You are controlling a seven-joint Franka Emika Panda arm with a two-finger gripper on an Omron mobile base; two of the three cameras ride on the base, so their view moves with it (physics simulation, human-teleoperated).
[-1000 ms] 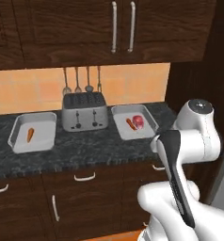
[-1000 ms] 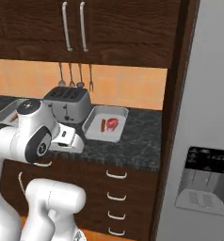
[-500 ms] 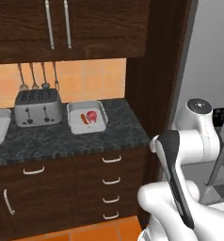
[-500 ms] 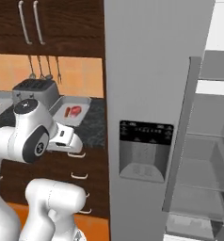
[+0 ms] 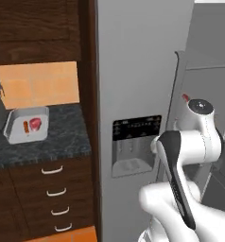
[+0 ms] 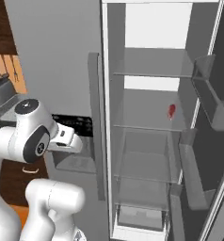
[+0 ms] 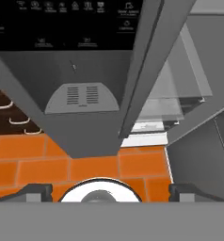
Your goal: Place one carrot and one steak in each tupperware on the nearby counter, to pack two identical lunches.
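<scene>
One steak (image 6: 171, 110) lies on a middle fridge shelf, well apart from the gripper (image 7: 104, 190) and above its fingers, which are spread wide and empty, aimed at the floor. Left base view adds a tupperware (image 5: 26, 125) already holding a carrot (image 5: 25, 126) and a steak.

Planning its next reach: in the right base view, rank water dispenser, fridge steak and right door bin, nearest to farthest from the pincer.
1. Water dispenser, beside the pincer, left.
2. Steak, middle shelf.
3. Door bin, far right.
</scene>
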